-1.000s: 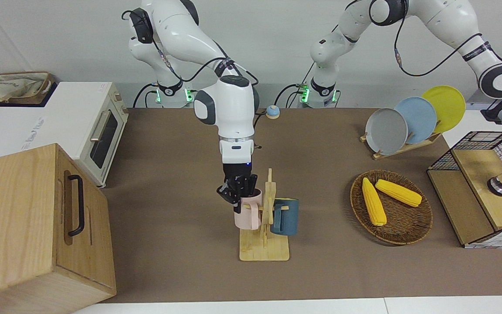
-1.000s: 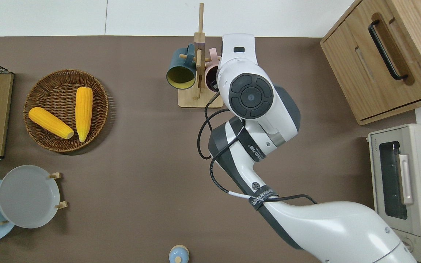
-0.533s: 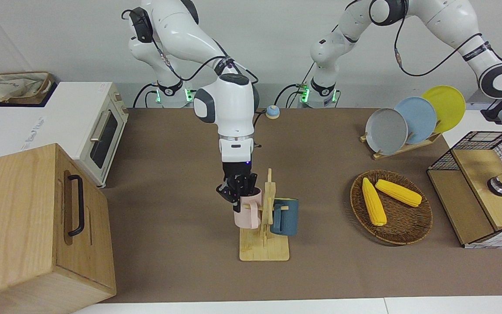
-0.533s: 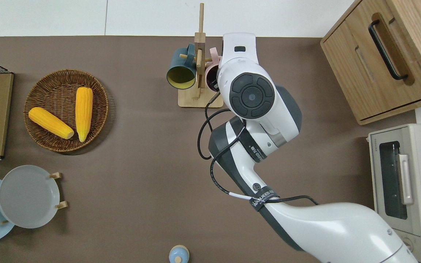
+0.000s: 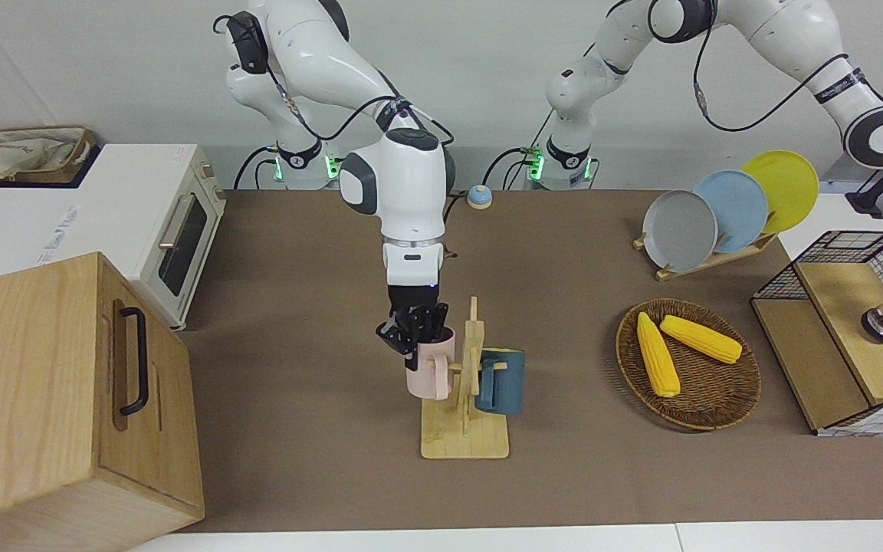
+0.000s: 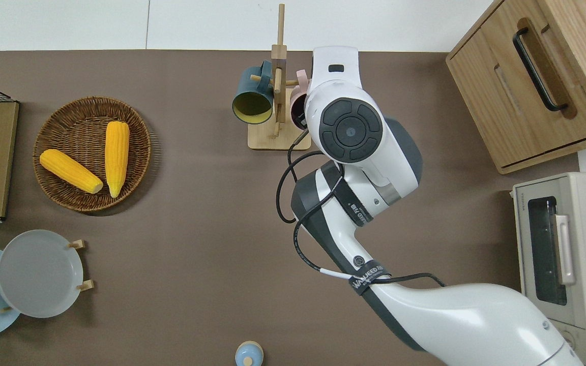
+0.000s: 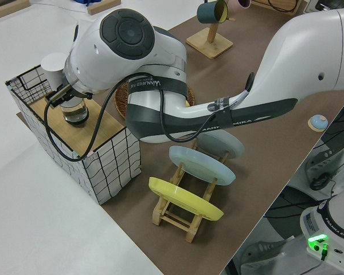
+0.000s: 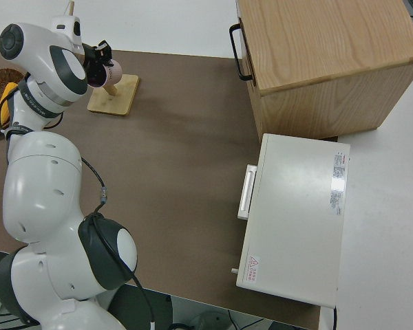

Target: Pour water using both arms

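A pink mug (image 5: 428,372) hangs beside a wooden mug rack (image 5: 464,438), on the side toward the right arm's end of the table. A dark blue mug (image 5: 501,381) hangs on the rack's opposite side. My right gripper (image 5: 415,334) comes down at a slant onto the pink mug and is shut on its rim, with one finger inside. In the overhead view the wrist hides most of the pink mug (image 6: 297,94). My left gripper (image 7: 65,95) holds a glass (image 7: 74,112) over the wooden lid of a wire crate (image 5: 848,341).
A wicker basket (image 5: 628,337) with two corn cobs lies between the rack and the crate. A plate rack (image 5: 717,211) holds three plates. A wooden cabinet (image 5: 66,391) and a toaster oven (image 5: 173,230) stand at the right arm's end. A small blue bell (image 5: 479,197) sits near the arm bases.
The right gripper has drawn the pink mug a little away from the rack post. The left gripper has risen slightly with the glass.
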Available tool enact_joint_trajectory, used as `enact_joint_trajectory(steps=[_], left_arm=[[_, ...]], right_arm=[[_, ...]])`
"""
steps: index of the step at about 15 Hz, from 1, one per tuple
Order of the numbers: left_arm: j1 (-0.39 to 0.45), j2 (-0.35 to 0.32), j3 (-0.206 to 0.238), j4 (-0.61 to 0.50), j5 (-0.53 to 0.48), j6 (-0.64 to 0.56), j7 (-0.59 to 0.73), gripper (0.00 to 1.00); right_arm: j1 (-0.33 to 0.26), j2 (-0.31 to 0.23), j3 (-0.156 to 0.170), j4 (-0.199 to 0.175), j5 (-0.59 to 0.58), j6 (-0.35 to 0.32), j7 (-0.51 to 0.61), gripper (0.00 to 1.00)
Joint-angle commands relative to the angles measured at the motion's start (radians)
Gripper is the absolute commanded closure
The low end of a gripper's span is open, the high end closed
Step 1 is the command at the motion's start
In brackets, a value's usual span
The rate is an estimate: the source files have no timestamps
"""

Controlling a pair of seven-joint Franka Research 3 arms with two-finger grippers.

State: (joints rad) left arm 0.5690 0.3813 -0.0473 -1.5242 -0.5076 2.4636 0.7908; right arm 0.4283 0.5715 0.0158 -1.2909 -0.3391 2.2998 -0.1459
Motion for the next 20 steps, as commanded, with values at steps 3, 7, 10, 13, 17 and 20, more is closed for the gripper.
enact_joint_trajectory(steps=[3,7,10,13,17,20], left_arm=[[-0.003,-0.038,0.006,0.001,-0.006,-0.03,-0.007,1.0],[-0.003,-0.055,0.013,0.004,-0.003,-0.055,-0.019,1.0],[-0.003,-0.065,0.015,0.004,0.001,-0.069,-0.025,1.0],[-0.003,-0.079,0.015,0.004,0.018,-0.083,-0.036,1.0],[-0.001,-0.108,0.018,0.004,0.024,-0.126,-0.053,1.0],[-0.003,-0.131,0.012,0.004,0.096,-0.143,-0.108,1.0]], right_arm=[[-0.006,-0.035,0.003,-0.027,-0.003,-0.036,0.008,1.0],[-0.013,-0.05,0.003,-0.027,-0.005,-0.054,0.0,1.0],[-0.023,-0.061,0.003,-0.031,-0.001,-0.066,-0.035,1.0],[-0.04,-0.068,0.003,-0.045,-0.001,-0.068,-0.056,1.0],[-0.059,-0.099,0.003,-0.068,-0.003,-0.091,-0.083,1.0],[-0.085,-0.128,0.003,-0.096,-0.003,-0.12,-0.122,1.0]])
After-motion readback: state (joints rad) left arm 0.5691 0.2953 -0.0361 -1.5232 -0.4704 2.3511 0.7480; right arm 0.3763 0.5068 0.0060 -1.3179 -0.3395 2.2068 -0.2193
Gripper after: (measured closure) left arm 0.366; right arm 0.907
